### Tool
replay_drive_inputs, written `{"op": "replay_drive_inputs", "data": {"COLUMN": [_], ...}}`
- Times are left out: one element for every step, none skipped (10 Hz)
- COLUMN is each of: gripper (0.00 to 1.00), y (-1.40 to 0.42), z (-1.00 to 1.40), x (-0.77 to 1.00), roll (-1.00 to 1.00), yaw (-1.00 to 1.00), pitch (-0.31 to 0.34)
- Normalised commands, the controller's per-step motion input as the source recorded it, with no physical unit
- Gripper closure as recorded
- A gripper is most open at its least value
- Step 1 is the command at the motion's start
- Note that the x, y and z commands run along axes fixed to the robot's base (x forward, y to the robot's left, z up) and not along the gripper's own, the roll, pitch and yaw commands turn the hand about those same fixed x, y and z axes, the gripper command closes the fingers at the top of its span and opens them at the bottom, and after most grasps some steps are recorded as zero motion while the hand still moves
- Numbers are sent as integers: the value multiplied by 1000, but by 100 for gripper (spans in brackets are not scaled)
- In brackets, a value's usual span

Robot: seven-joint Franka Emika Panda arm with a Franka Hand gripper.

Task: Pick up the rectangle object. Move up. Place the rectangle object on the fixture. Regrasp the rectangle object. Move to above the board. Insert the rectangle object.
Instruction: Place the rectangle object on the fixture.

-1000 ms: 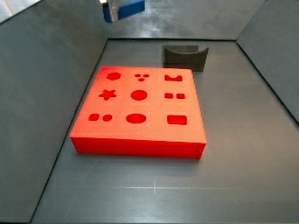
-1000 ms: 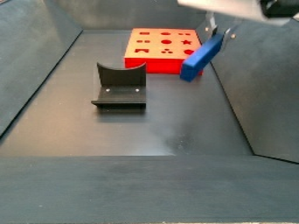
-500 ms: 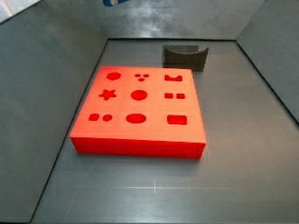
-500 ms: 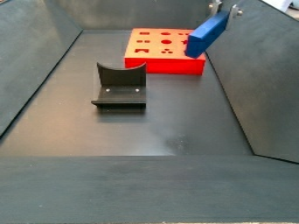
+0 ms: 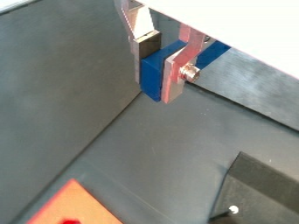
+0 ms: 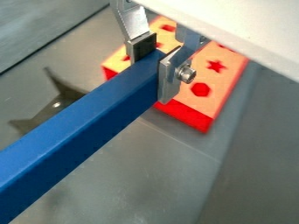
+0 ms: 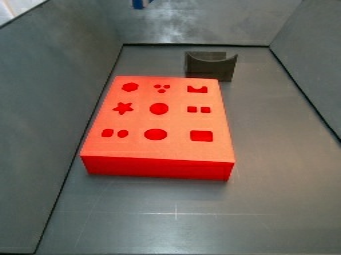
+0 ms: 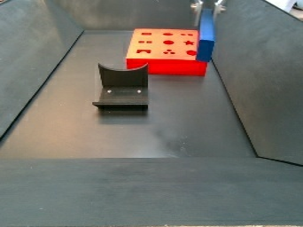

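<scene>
in both wrist views the gripper (image 6: 156,59) clamps one end of the blue bar (image 6: 82,144), hanging high above the floor, which could twist or slip before reaching the fixture (image 8: 120,86).

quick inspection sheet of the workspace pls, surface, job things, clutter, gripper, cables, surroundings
surface: dark grey floor, bare apart from the job's things
blue bar: clamped between the gripper's fingers, lifted off the floor; in a side view it hangs level, one end towards the camera, beside the red board
red board: flat on the floor, shaped holes unfilled
fixture: on the floor, apart from the board, nothing on it
clutter: nothing seen
gripper: raised at the top edge of one side view, shut on the bar
cables: nothing seen
surroundings: sloped grey walls around the floor
</scene>
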Motion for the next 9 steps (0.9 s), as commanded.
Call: {"op": "replay_drive_inputs", "data": {"gripper": [100, 100, 100, 100, 100, 100, 100, 100, 100], "y": [-95, -87, -83, -76, -73, -67, -63, -58, -172], "z": [17, 15, 14, 12, 12, 12, 12, 11, -12], "x": [1000, 1000, 1000, 1000, 1000, 1000, 1000, 1000, 1000], "roll": [132, 117, 107, 95, 89, 79, 72, 66, -1000], "yaw": [522, 302, 198, 117, 93, 67, 54, 46, 64], "pitch": [165, 132, 118, 114, 120, 132, 140, 148, 59]}}
